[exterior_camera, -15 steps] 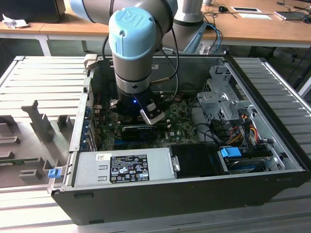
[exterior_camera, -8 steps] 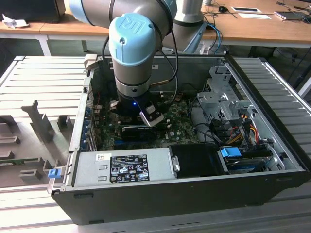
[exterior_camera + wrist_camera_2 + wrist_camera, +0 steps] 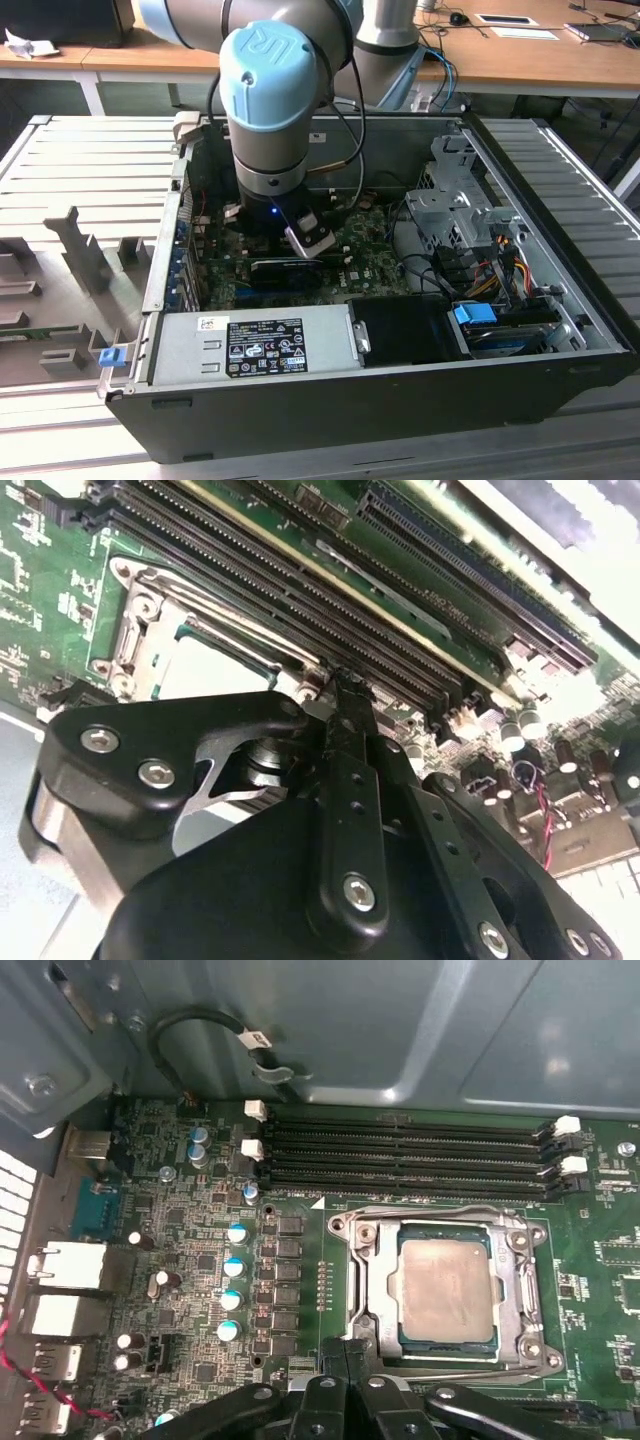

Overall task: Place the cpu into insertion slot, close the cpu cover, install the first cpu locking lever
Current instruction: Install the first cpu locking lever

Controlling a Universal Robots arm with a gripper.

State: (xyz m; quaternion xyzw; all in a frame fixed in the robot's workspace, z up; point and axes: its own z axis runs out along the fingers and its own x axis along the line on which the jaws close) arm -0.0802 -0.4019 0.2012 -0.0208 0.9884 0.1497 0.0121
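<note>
while i watch the first wrist view, the cpu (image 3: 446, 1291) sits flat inside the insertion slot (image 3: 372, 1290), its pale metal face up, and the cpu cover (image 3: 516, 1282) lies down around it as a thin silver frame with the chip showing through its cut-out centre. the slot is on the green motherboard (image 3: 200, 1250), just beside four long black memory slots (image 3: 400, 1160) with white clips at their ends. a row of small round capacitors (image 3: 233, 1280) stands on the board to the left of the slot.

the gripper (image 3: 347, 1352) hangs low over the board right at the rim of the slot, its black fingers (image 3: 334, 1360) pressed together tip to tip with nothing between them that i can see. in the second wrist view the same gripper (image 3: 340, 695) points its closed tips down at the edge of the cover (image 3: 150, 615), next to the memory slots (image 3: 300, 610); whether they touch the metal i cannot tell.

in the exterior view the arm (image 3: 268, 100) reaches straight down into the open computer case (image 3: 380, 395), which lies on its side on a grey ribbed table (image 3: 80, 170), with a grey power supply (image 3: 250, 340) along the near wall.
</note>
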